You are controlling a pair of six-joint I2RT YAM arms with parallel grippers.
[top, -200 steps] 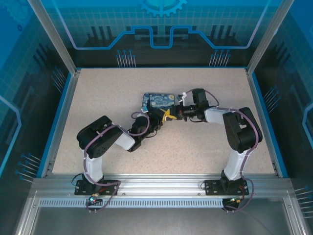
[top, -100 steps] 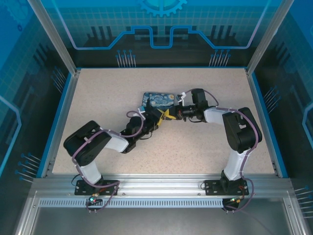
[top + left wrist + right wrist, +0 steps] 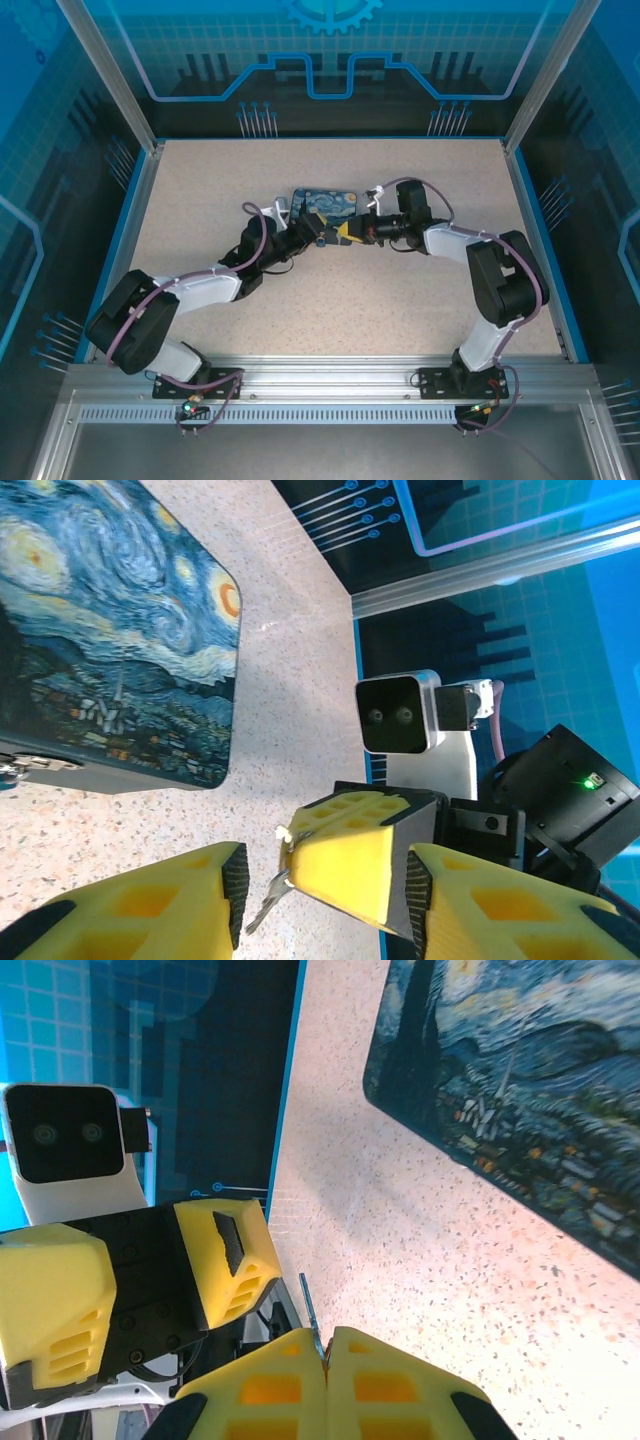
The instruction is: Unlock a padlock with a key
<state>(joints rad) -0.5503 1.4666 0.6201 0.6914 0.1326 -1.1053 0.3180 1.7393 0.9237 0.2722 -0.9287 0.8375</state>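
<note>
A thin grey key (image 3: 310, 1310) sticks out of the pinched yellow tips of my right gripper (image 3: 327, 1350), which is shut on it. The same key (image 3: 262, 905) shows in the left wrist view, pointing down and left from the right gripper's yellow fingers (image 3: 350, 865). My left gripper (image 3: 325, 890) is open, and the right gripper's tip and the key are just beyond its two pads. From above, the left gripper (image 3: 318, 237) and the right gripper (image 3: 345, 233) meet tip to tip just in front of the painted tin (image 3: 325, 205). The padlock is partly visible at the tin's near edge.
The Starry Night tin (image 3: 110, 640) lies flat just beyond both grippers, with a small silvery fitting (image 3: 12, 770) on its near side. Speckled table (image 3: 200, 200) lies open to the left, right and front. Blue walls and metal posts (image 3: 110, 80) ring the table.
My left arm has stretched out well above the table, and its gripper has slid left along the tin's front and opened wider. The right gripper stays shut on the key, barely moved.
</note>
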